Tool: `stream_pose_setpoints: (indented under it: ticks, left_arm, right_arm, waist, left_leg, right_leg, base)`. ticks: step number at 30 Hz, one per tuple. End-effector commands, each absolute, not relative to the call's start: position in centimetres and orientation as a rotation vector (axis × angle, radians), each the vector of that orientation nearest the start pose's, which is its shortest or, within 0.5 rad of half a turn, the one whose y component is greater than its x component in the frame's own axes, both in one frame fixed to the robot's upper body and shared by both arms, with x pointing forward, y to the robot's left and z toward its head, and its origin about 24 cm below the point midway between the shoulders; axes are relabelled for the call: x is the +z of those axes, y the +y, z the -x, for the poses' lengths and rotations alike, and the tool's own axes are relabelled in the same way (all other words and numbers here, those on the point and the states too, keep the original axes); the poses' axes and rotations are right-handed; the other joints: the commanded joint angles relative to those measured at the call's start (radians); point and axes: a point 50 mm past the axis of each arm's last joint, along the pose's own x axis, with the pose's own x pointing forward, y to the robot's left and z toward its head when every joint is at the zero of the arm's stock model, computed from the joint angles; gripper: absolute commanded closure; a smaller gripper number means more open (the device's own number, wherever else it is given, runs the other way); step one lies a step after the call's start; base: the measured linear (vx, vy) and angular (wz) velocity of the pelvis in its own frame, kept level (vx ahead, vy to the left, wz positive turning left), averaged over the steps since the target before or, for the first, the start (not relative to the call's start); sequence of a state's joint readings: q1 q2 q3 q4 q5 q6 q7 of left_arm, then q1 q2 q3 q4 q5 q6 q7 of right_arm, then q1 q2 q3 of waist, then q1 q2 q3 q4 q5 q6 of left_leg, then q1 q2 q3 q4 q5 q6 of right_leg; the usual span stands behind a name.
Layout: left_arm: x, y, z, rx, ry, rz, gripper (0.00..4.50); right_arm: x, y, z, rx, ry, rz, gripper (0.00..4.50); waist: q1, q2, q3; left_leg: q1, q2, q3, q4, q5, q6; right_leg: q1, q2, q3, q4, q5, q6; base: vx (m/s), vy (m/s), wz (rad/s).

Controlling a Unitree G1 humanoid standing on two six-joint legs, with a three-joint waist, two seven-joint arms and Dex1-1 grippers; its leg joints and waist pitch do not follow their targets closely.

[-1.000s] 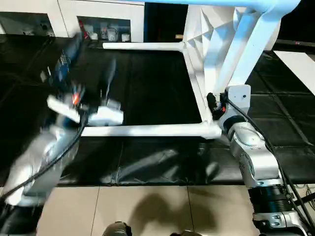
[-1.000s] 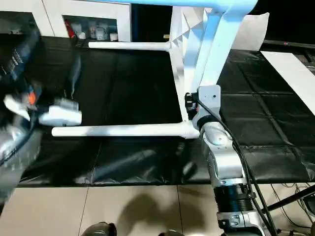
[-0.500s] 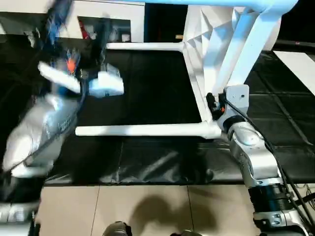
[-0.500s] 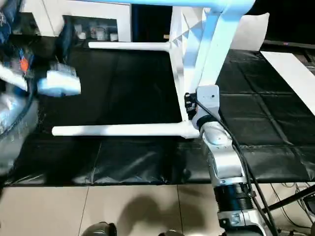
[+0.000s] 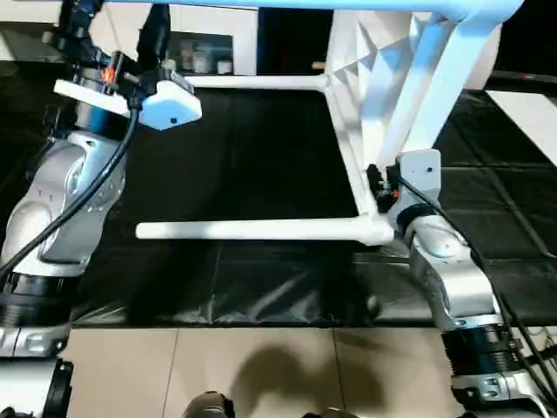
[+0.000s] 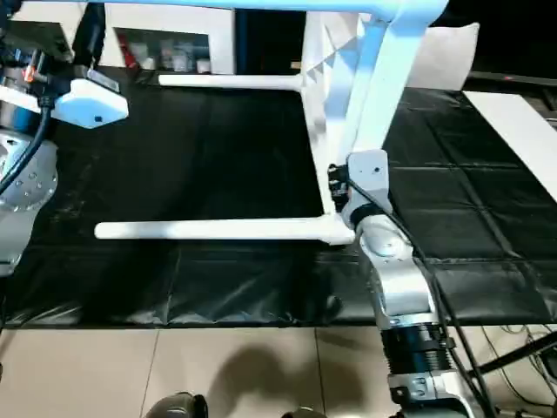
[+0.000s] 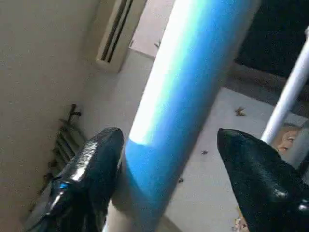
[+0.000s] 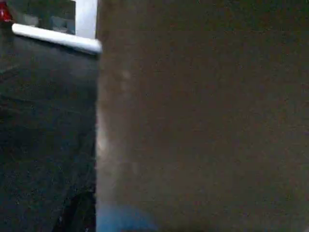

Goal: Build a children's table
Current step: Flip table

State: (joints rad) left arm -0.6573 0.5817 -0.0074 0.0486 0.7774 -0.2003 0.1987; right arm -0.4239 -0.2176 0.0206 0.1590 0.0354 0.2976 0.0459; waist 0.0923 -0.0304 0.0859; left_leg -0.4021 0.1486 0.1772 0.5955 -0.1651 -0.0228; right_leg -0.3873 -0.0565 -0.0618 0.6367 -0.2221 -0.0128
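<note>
Your children's table (image 5: 365, 96) stood tipped on its side on the black mat (image 5: 261, 157), its white ribbed top on edge and its long round legs running level toward the robot's left: one leg (image 5: 252, 230) near, one leg (image 5: 252, 83) far, a bluish-lit leg (image 7: 183, 96) along the upper edge. The left claw (image 7: 169, 159) was raised with its black fingers (image 7: 91, 169) spread either side of that upper leg, not clenched. The right claw (image 5: 379, 187) sat at the top's lower near corner; you could not tell whether it gripped.
</note>
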Motion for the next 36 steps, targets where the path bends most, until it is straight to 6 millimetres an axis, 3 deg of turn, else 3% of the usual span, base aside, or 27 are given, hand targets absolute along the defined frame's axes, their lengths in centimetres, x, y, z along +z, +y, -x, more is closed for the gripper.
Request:
stream_pose_setpoints:
  ticks: [1,6,11,12,16,20,21,25,31,33,36]
  left_arm:
    - [26.7,19.0,-31.7,0.289,-0.903,-1.264,1.33]
    - [26.1,18.9,-32.4,0.208,-0.834,-1.238,1.65]
    - [25.6,19.1,-32.5,0.171,-0.786,-1.219,1.82]
    - [25.5,19.0,-32.6,0.148,-0.773,-1.206,2.08]
    - [24.5,18.6,-32.7,0.044,-0.717,-1.130,2.16]
    - [23.7,18.6,-32.7,-0.027,-0.642,-1.072,2.43]
    - [23.6,18.6,-32.7,-0.039,-0.621,-1.058,2.46]
    - [23.6,18.7,-32.8,-0.059,-0.583,-1.028,2.63]
    - [23.7,17.6,-32.5,-0.152,-0.543,-0.948,2.78]
    - [23.6,17.5,-32.5,-0.162,-0.532,-0.925,2.81]
    - [23.3,17.5,-32.5,-0.170,-0.472,-0.810,2.83]
  right_arm:
    - [12.1,-16.4,-33.3,0.105,-0.035,0.330,2.54]
    - [13.4,-17.5,-33.6,0.118,-0.040,0.436,2.54]
    - [15.0,-18.3,-34.0,0.145,-0.044,0.519,2.54]
    - [15.6,-18.6,-34.1,0.155,-0.044,0.541,2.54]
    - [17.7,-19.3,-34.5,0.196,-0.042,0.609,2.54]
    - [20.2,-20.4,-34.9,0.231,-0.028,0.659,2.54]
    - [20.8,-20.7,-35.1,0.242,-0.024,0.669,2.54]
    - [22.3,-21.0,-35.5,0.272,-0.018,0.716,2.54]
    - [25.3,-20.8,-37.0,0.320,-0.059,0.696,2.54]
    - [25.6,-20.7,-37.1,0.330,-0.062,0.691,1.98]
    - [26.1,-20.0,-37.4,0.364,-0.102,0.676,1.73]
  waist:
    - [0.004,0.013,-0.083]
    - [0.008,0.010,-0.084]
    - [0.017,0.009,-0.080]
    - [0.019,0.011,-0.081]
    - [0.023,0.015,-0.077]
    - [0.032,0.014,-0.077]
    - [0.034,0.005,-0.078]
    - [0.045,0.011,-0.077]
    - [0.041,0.006,-0.077]
    - [0.040,0.007,-0.076]
    - [0.039,0.007,-0.076]
  left_leg:
    - [0.033,0.082,-0.039,-0.065,-0.149,-0.023]
    - [0.029,0.079,-0.036,-0.060,-0.115,0.004]
    - [0.026,0.077,-0.032,-0.055,-0.111,0.030]
    - [0.028,0.078,-0.033,-0.056,-0.115,0.029]
    - [0.030,0.079,-0.033,-0.056,-0.141,0.022]
    - [0.031,0.080,-0.033,-0.055,-0.146,0.022]
    - [0.033,0.080,-0.030,-0.055,-0.146,0.027]
    - [0.032,0.079,-0.029,-0.052,-0.143,0.033]
    - [0.030,0.079,-0.031,-0.051,-0.161,0.030]
    - [0.031,0.079,-0.029,-0.050,-0.167,0.029]
    - [0.028,0.079,-0.030,-0.051,-0.172,0.034]
  right_leg:
    - [0.041,-0.102,0.059,-0.057,0.066,-0.205]
    - [0.044,-0.104,0.059,-0.056,0.065,-0.214]
    - [0.041,-0.105,0.060,-0.063,-0.021,-0.203]
    - [0.040,-0.105,0.059,-0.064,-0.037,-0.202]
    - [0.033,-0.103,0.059,-0.067,-0.095,-0.191]
    - [0.032,-0.104,0.058,-0.067,-0.112,-0.189]
    - [0.032,-0.104,0.058,-0.070,-0.121,-0.189]
    - [0.029,-0.106,0.058,-0.071,-0.144,-0.188]
    - [0.031,-0.108,0.055,-0.073,-0.175,-0.197]
    - [0.029,-0.109,0.056,-0.074,-0.187,-0.199]
    - [0.031,-0.107,0.056,-0.074,-0.186,-0.195]
  base:
    - [0.000,0.000,0.00]
    - [0.000,0.000,0.00]
    - [0.000,0.000,0.00]
    - [0.000,0.000,0.00]
    - [0.000,0.000,0.00]
    - [0.000,0.000,0.00]
    - [0.000,0.000,0.00]
    - [0.000,0.000,0.00]
    - [0.000,0.000,0.00]
    - [0.000,0.000,0.00]
    - [0.000,0.000,0.00]
